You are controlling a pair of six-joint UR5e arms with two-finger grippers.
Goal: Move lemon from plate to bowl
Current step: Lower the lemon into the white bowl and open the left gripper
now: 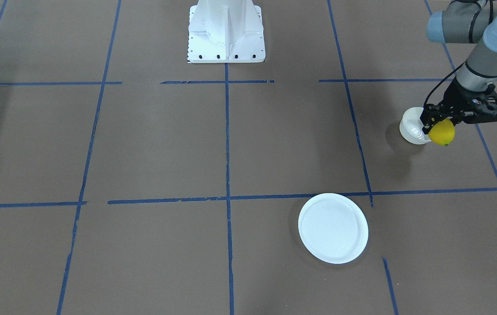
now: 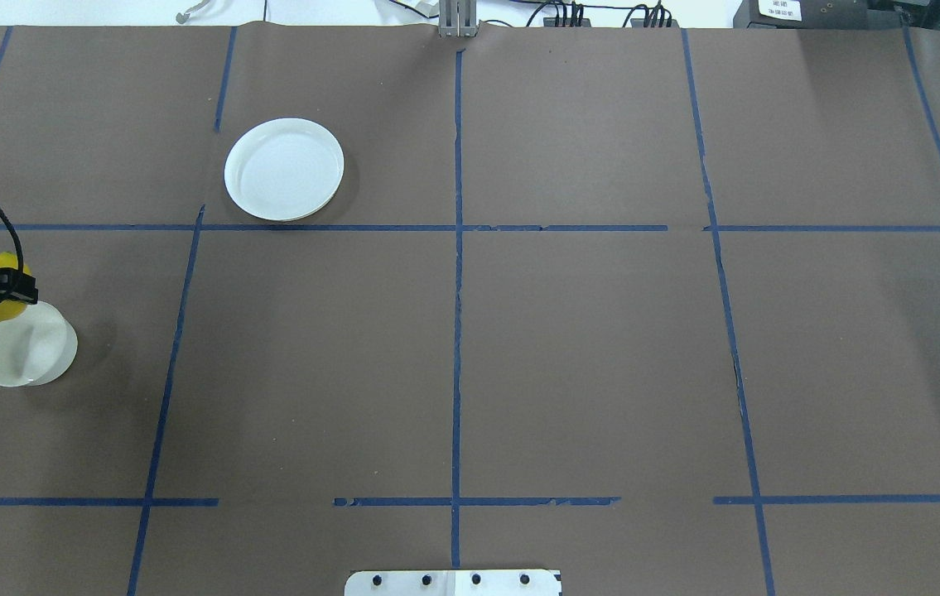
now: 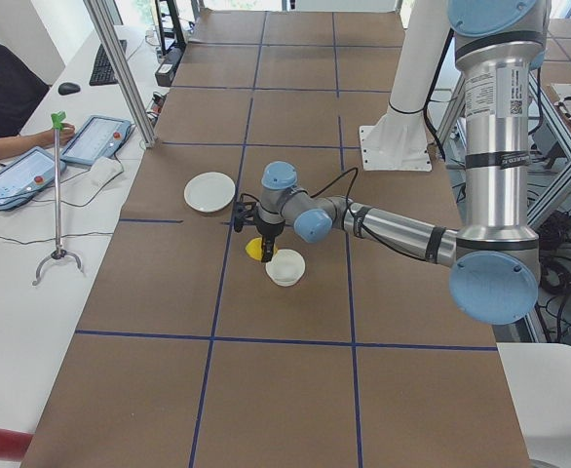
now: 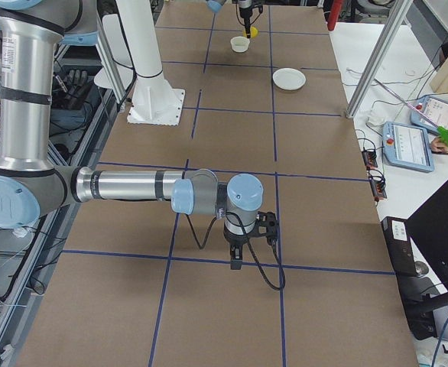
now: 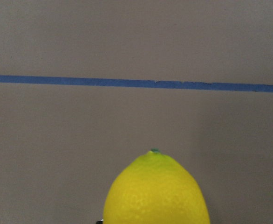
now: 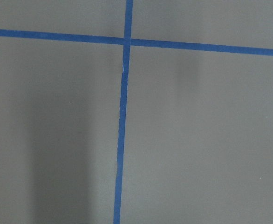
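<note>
Jaws on my left arm [image 1: 484, 61] are closed on the lemon [image 1: 442, 133], and they hold it by its body. In my left wrist camera the fruit fills the lower middle. Its small green-tipped point faces away from the wrist, and beyond it lie brown worktop [image 1: 274, 144] and 1 blue tape line [image 5: 136, 84].

I hold the lemon just beside the bowl [image 1: 411, 127], at the rim on the side away from my base [image 1: 226, 33]. From overhead it overlaps the bowl's far rim. Whether it sits above the rim or level with it, I cannot tell. The bowl stands upright near the worktop's left edge.

The lemon is off the plate [image 1: 333, 228]. That plate lies flat, well apart from the bowl, farther from my base, with its rim just beside a tape line.

My right arm [image 4: 124, 186] reaches low across the worktop's right end, with its wrist turned down toward the surface. The right jaws show only in the view from that end, small and dark above the worktop, and they are wide open. My right wrist camera shows 2 tape lines meeting in a cross [image 6: 126, 41] on the brown surface.
</note>
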